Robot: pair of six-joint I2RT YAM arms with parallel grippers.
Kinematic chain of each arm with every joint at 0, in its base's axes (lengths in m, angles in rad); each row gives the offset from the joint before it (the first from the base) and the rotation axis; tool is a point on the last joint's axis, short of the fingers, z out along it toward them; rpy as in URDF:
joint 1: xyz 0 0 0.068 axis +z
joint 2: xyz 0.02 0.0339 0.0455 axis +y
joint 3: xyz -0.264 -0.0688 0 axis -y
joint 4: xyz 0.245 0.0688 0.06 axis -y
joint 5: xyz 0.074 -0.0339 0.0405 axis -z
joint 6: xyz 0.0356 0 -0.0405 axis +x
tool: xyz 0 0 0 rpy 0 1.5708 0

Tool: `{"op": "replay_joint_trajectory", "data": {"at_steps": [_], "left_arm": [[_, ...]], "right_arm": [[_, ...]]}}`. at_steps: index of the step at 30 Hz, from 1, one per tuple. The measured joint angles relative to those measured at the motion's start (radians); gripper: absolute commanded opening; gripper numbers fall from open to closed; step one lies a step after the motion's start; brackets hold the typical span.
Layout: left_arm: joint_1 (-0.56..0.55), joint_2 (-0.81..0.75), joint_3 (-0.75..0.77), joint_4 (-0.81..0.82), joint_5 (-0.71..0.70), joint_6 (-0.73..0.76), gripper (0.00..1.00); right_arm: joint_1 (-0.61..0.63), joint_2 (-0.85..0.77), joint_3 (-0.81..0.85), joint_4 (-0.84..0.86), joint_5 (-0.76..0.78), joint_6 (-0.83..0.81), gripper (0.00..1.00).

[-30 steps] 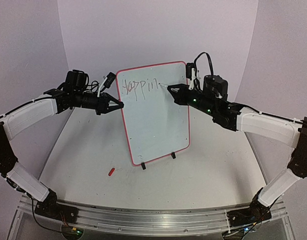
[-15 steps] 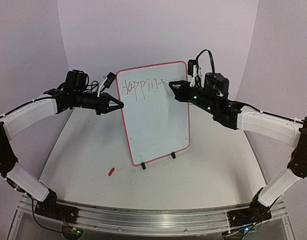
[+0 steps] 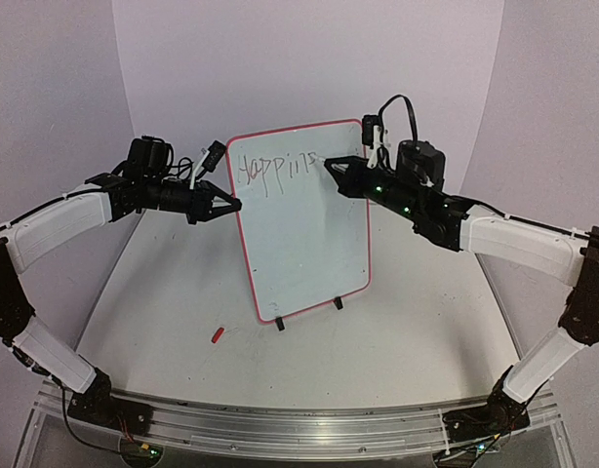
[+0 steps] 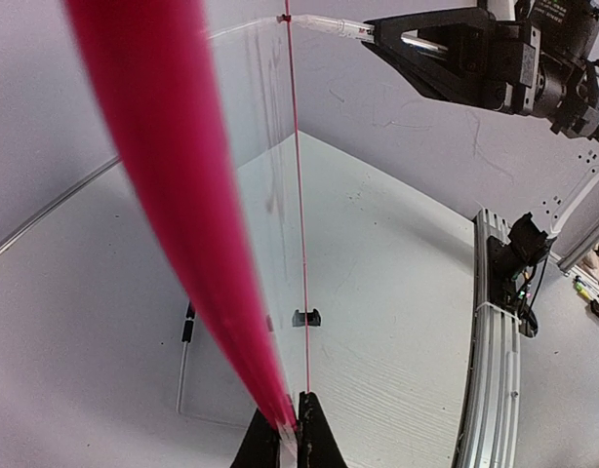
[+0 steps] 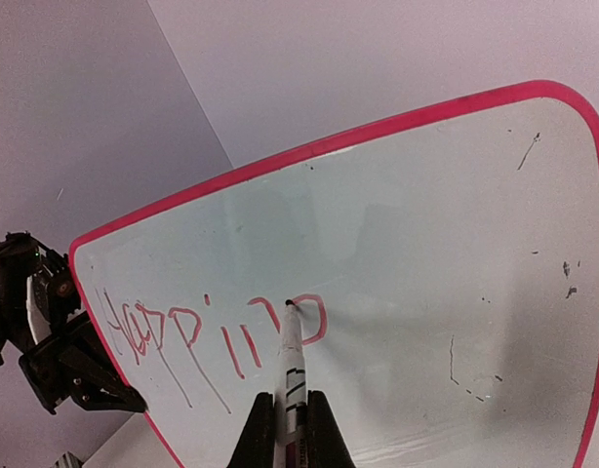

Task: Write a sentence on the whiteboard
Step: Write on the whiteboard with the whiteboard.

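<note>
Nearest me, a small red piece (image 3: 218,334), maybe a pen cap, lies on the table (image 3: 417,331) just in front of the whiteboard (image 3: 304,244). The board stands mid-table, tilted back on black clips (image 3: 280,325). Higher up, the left gripper (image 3: 233,205) pinches the board's red left rim between its jaws, bracing it. Farther back, along the top, the right gripper (image 3: 331,168) has its jaws clamped on a pen (image 5: 291,356). The pen's tip touches the board at the end of the sentence (image 3: 275,171), red letters reading roughly "Happin". I'd say the first word is only partly written, with some left to do. To do this stroke well, it needs light, even pressure and letters level with their neighbours. They should also be small enough to fit before the right rim, with the left grip firm so nothing rocks.
</note>
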Motion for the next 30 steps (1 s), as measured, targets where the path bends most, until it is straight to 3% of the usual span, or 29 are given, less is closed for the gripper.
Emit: {"op": "replay_joint_trajectory", "data": {"at_steps": [30], "left_arm": [[0.000, 0.000, 0.000, 0.000, -0.005, -0.003, 0.00]], "right_arm": [[0.001, -0.033, -0.081, -0.004, 0.045, 0.032, 0.00]]}}
